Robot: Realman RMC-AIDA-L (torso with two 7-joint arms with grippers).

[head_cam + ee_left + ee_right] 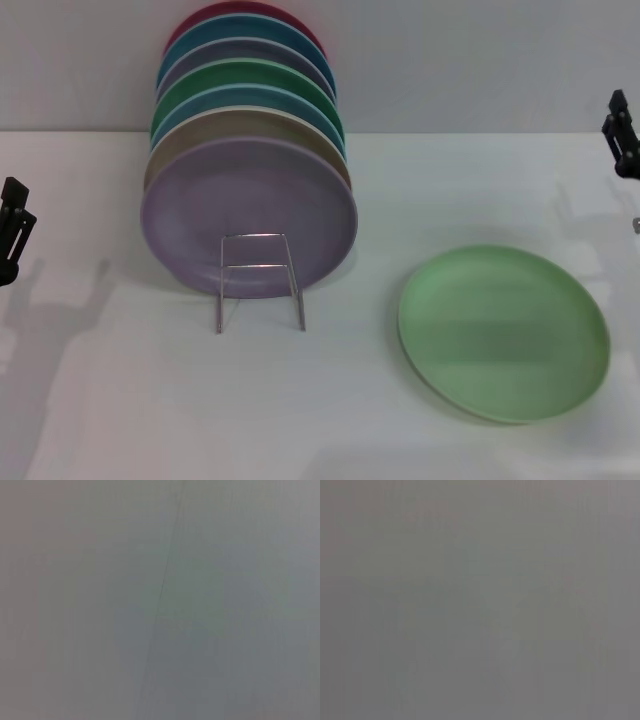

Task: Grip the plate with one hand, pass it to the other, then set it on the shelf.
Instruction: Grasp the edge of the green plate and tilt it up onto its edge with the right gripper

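Guessing the plate (503, 331), lying flat near-right, is stiff and slick, so I'd pinch its rim; left claw's open, right one part open.

Pale mint plate (504, 332) lies flat on the table — right of the plate-filled wire shelf (258, 280).

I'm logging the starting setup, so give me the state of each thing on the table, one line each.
plate: lying flat on the table, on the robot's right, untouched.
shelf: upright, front wire loop free.
lilac plate: standing on edge, frontmost in the shelf.
other coloured plates: standing on edge in a row behind it.
left hand: at the left edge, holding nothing.
right hand: at the right edge, holding nothing.
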